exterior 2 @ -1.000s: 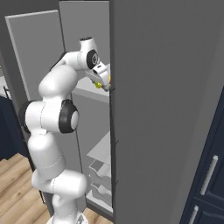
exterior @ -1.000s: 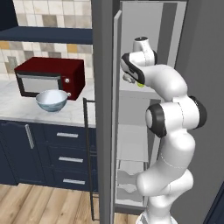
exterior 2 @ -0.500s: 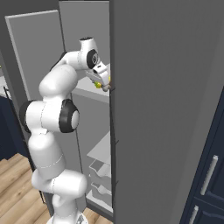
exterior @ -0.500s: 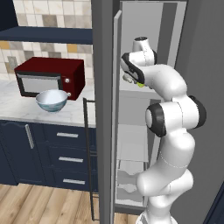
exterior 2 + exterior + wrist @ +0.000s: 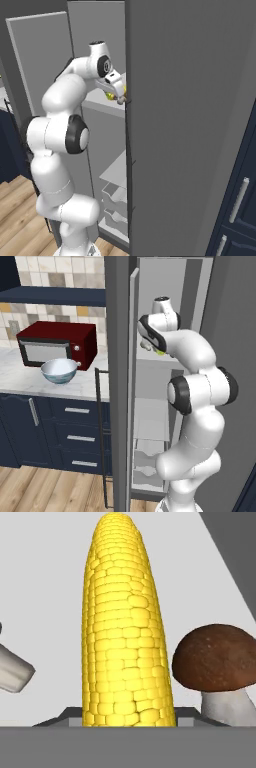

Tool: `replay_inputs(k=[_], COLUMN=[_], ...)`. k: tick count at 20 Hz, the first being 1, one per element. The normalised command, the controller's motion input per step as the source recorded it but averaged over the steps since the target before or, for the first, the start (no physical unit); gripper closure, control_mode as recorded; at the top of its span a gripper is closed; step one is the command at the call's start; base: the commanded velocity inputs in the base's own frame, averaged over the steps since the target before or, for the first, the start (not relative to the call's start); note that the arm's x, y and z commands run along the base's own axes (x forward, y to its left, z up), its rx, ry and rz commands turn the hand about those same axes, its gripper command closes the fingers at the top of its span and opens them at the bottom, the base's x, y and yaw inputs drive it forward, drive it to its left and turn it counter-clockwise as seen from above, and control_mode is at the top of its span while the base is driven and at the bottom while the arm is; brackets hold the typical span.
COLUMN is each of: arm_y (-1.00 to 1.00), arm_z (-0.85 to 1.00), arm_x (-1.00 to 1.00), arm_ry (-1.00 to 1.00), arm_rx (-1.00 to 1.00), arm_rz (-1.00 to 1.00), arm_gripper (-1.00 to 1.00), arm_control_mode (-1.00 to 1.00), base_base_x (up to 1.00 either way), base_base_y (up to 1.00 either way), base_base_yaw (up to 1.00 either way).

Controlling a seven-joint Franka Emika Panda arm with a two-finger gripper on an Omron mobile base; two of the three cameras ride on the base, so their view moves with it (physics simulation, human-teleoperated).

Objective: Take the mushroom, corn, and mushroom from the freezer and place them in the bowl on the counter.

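Hand view, nearest first: the corn rises from between the dark finger tips at the bottom edge and runs lengthwise away from the camera, lying on the pale shelf of the freezer. The gripper straddles the cob's near end. Its jaws are part-way in, and whether the pads already press on the cob cannot be told. Just beside the corn, towards the shelf's right edge, stands a brown-capped mushroom. On the other side, apart from the cob, a pale stalk end enters at the left edge of the view, perhaps the second mushroom.

Base views: the arm reaches into an upper shelf of the freezer, and a yellow spot shows at the gripper.

Farther off, the bowl sits near the front edge of the counter, before the dark red microwave.

Risks, as judged: the grip falls on the end of a rounded cob, so the cob may pivot or slip out on lifting; a swinging cob would topple the neighbouring mushroom; the door edge lies close to the withdrawal path.
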Motion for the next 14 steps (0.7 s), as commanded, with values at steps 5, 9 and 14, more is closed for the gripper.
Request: replay_inputs(k=[5, 9, 14], arm_y=[0.00, 0.09, 0.24], arm_z=[0.10, 0.16, 0.54], arm_x=[-0.55, -0.60, -0.62], arm_ry=[-0.19, -0.23, -0.07], arm_rx=[0.00, 0.00, -0.01], arm_rz=[0.10, 0.11, 0.07], arm_gripper=[1.00, 1.00, 1.00], arm_control_mode=[-1.00, -1.00, -1.00], base_base_x=[0.00, 0.00, 0.00], base_base_y=[0.00, 0.00, 0.00], base_base_yaw=[0.00, 0.00, 0.00])
